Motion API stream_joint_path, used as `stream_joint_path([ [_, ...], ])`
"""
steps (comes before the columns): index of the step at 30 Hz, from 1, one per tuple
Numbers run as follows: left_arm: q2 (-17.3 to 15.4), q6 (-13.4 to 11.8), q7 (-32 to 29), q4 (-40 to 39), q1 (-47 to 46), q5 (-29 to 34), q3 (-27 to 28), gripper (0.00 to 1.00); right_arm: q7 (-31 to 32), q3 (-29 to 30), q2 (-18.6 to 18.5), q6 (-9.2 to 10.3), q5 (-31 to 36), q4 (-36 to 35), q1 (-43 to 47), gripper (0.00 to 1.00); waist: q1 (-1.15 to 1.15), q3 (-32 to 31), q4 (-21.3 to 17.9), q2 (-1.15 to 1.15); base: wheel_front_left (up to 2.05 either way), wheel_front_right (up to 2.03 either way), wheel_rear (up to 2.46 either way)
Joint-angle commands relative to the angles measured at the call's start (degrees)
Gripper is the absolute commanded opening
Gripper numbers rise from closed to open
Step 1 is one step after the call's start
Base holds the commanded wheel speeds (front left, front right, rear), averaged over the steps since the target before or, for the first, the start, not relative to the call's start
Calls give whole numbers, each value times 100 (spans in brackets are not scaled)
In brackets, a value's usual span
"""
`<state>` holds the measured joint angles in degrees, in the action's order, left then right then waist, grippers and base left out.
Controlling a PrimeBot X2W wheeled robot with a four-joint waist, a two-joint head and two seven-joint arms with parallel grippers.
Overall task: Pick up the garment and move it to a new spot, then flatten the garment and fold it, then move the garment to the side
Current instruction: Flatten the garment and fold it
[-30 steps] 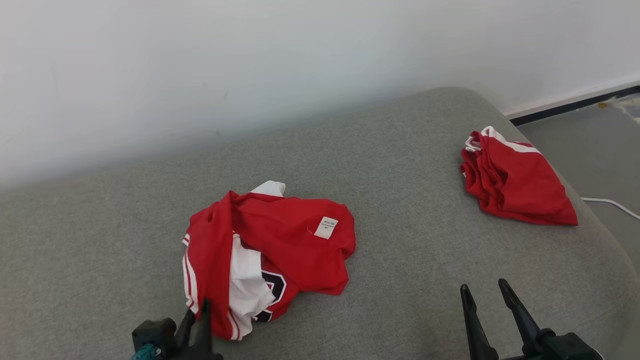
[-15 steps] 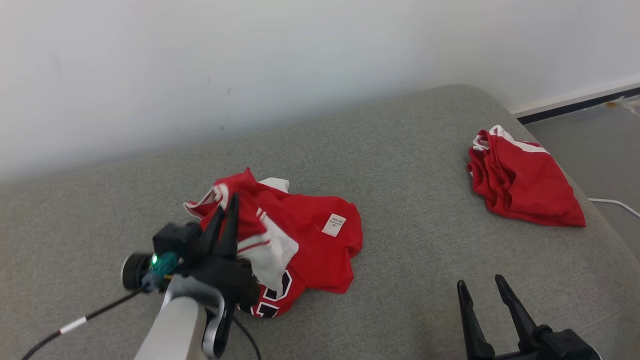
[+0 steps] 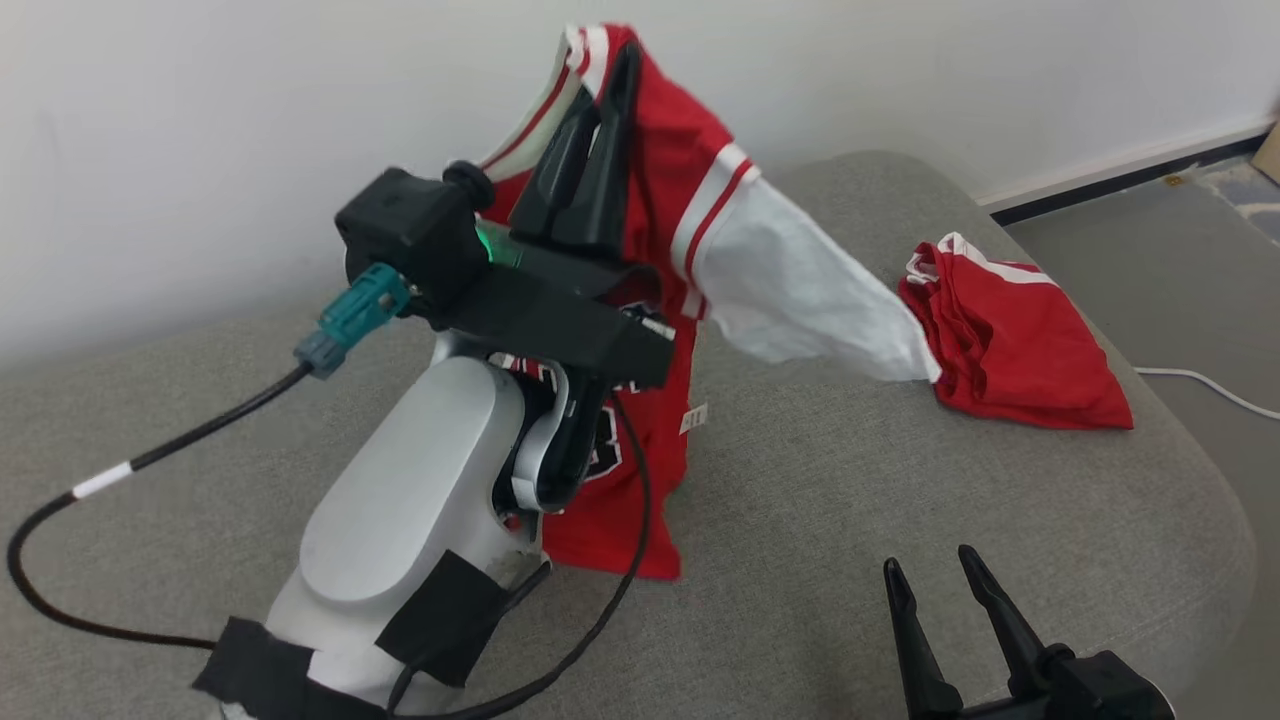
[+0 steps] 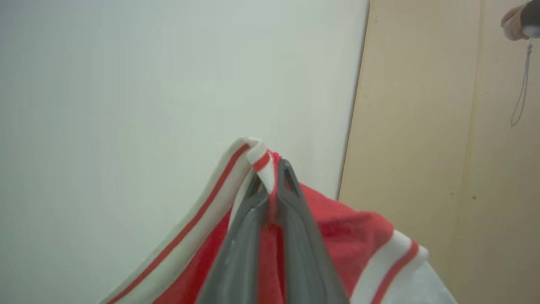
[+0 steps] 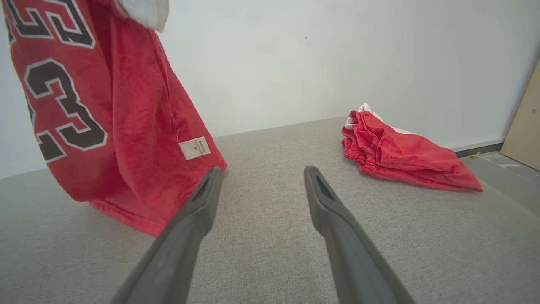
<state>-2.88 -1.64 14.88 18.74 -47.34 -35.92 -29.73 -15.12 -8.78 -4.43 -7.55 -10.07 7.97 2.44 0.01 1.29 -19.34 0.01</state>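
The garment is a red jersey with white trim and dark numbers. It hangs in the air from my left gripper, which is shut on its striped edge. A white part swings out to the right. The lower hem still touches the grey cushion. My right gripper stands open low at the front right, with nothing between its fingers, just right of the hanging jersey.
A second red garment lies bunched at the cushion's far right edge. Behind is a white wall. The floor and a white cable lie past the right edge. A tan panel stands beside the wall.
My left gripper closed on the jersey's striped edge and rose high, lifting the garment off the cushion. The right gripper stayed where it was. The head view shifted a little.
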Motion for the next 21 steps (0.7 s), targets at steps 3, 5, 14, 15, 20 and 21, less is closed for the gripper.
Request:
stream_joint_path([
  [3, -5, -201, 33, -673, -316, -449, -24, 0, 0, 25, 6, 15, -19, -5, -13, 100, -1, 59, 62, -1, 0, 0, 0],
  [5, -4, -314, 28, -1030, -296, -653, 50, 0, 0, 13, 11, 15, -8, -3, -36, 100, -1, 75, 120, -1, 0, 0, 0],
  [14, -4, -490, 31, -1044, 1013, -858, 393, 0, 0, 0, 52, 15, -46, -64, -109, 100, -1, 272, 629, -1, 0, 0, 0],
  [15, -23, -431, 32, -779, 1515, -720, 628, 0, 0, 15, 60, 15, -47, -76, -117, 100, -1, 319, 745, -1, 0, 0, 0],
  [20, -219, -298, 33, -408, 2445, -662, 1198, 0, -1, 80, 42, 15, -12, -95, -93, 100, -1, 408, 980, -1, 0, 0, 0],
  [21, -255, -277, 33, -370, 2658, -678, 1363, 0, 0, 75, 37, 15, 0, -101, -97, 100, -1, 427, 1027, -1, 0, 0, 0],
])
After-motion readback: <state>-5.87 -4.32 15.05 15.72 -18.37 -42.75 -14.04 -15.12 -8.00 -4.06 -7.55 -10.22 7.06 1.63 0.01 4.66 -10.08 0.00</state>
